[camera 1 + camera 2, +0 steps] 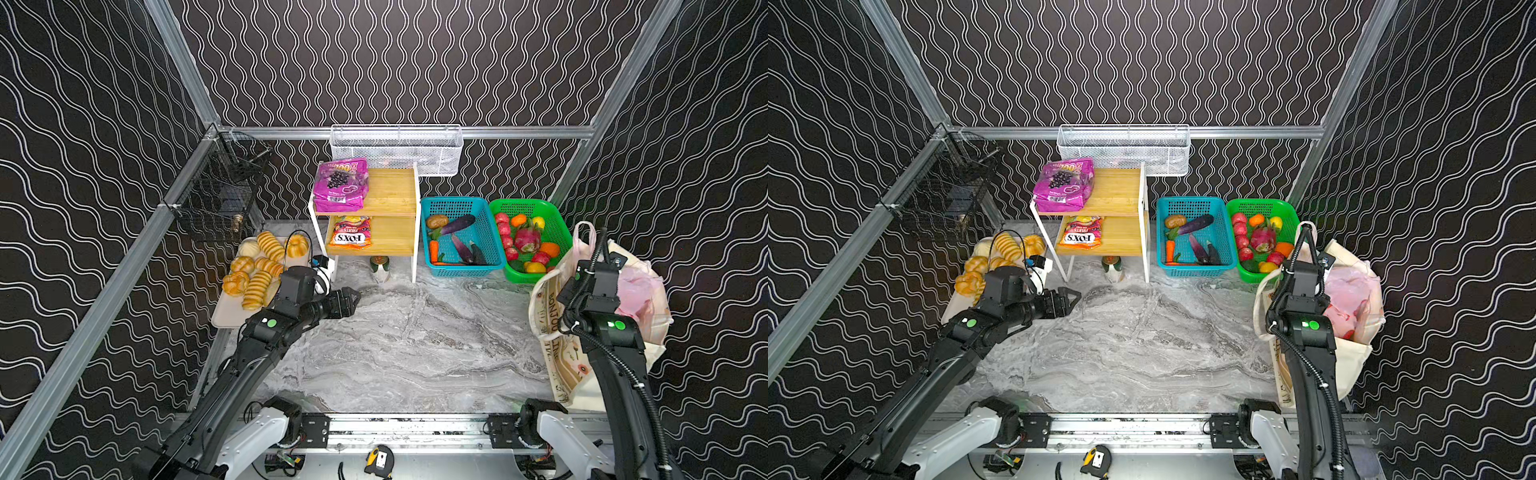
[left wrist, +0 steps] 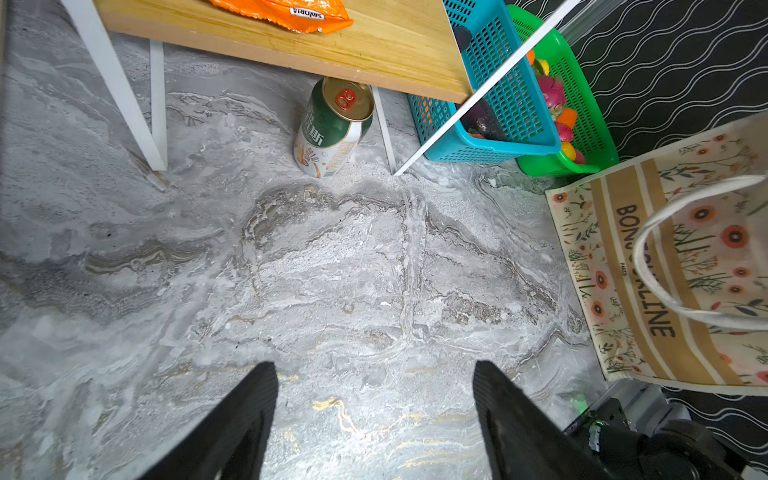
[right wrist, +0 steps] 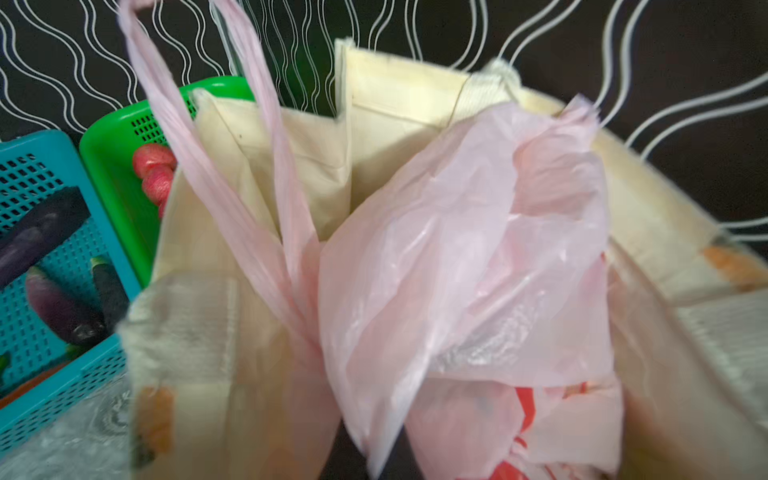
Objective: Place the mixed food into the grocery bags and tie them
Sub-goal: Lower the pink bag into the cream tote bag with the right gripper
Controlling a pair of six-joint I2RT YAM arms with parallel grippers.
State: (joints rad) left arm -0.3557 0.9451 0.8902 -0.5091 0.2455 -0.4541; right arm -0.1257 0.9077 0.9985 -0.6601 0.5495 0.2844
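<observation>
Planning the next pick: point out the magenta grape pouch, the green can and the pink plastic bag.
magenta grape pouch [image 1: 338,179], a top view, on its grape print.
green can [image 2: 326,120], left wrist view, on its green side.
pink plastic bag [image 3: 478,257], right wrist view, on its crumpled body.

Robot lab cell, aluminium frame [image 1: 282,132], patterned backdrop [image 1: 395,62]
</observation>
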